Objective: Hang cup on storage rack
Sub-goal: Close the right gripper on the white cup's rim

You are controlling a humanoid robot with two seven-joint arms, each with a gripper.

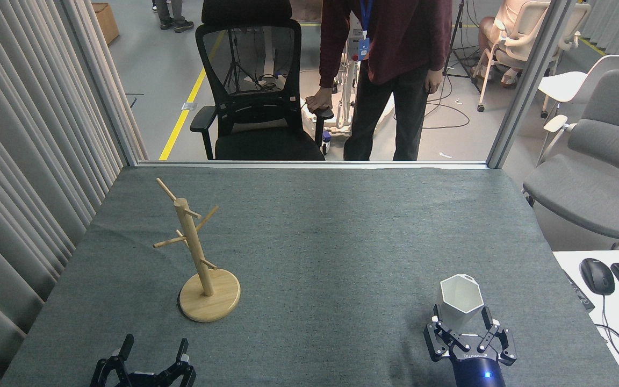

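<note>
Barely started: cup (460, 301) stands upright on bench (342, 242), right side, well apart from rack (198, 252). Right tool (469, 333) spread, fingers flanking cup's base, not gripping. Left tool (151, 360) spread, idle. Grasp, carry, hang remain.

Our right gripper (461, 321) is black, with two slim linked fingers tipped by black pads, faint lettering across its body and a small blue light glowing on the dark blue wrist below. Our left gripper (155, 346) shows the same black linkage and black-tipped fingers.
</note>
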